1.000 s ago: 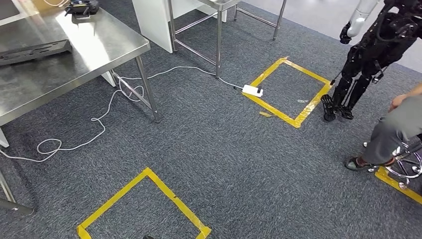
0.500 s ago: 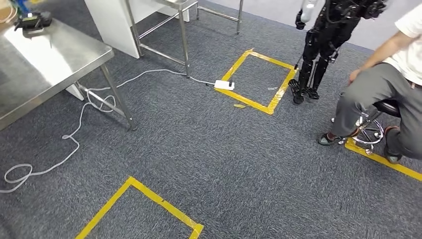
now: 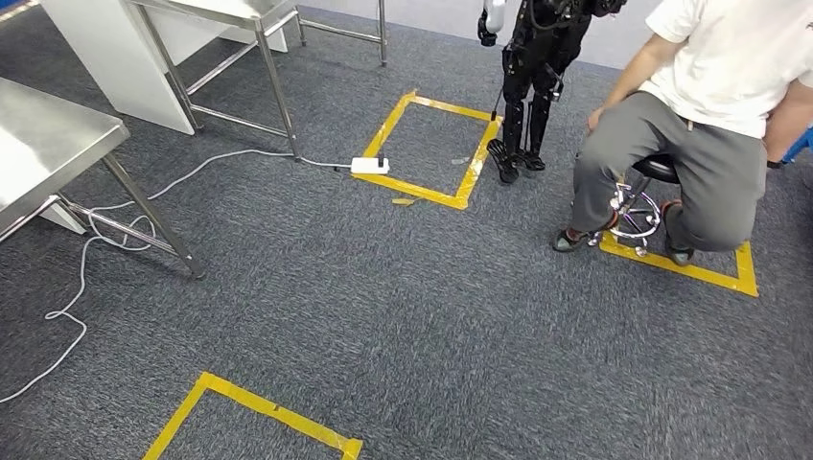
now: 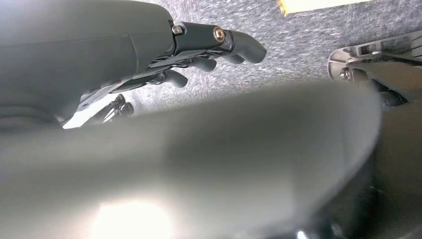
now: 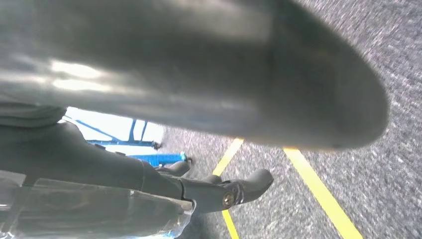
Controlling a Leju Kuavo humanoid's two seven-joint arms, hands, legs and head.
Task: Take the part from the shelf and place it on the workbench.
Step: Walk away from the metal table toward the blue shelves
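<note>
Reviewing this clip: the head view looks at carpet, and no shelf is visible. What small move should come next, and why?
Probably a small turn to the robot's right, to look for the shelf. The head view takes in the steel table, a taped square and a seated person. The left hand holds nothing, and a blue frame that may be shelving lies beyond the right hand.

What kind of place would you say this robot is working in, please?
Probably a robotics lab or test room: yellow tape squares mark stations on the grey carpet floor, a second black humanoid robot stands beside one, and stainless steel workbenches line the side, with a person seated on a stool nearby.
</note>
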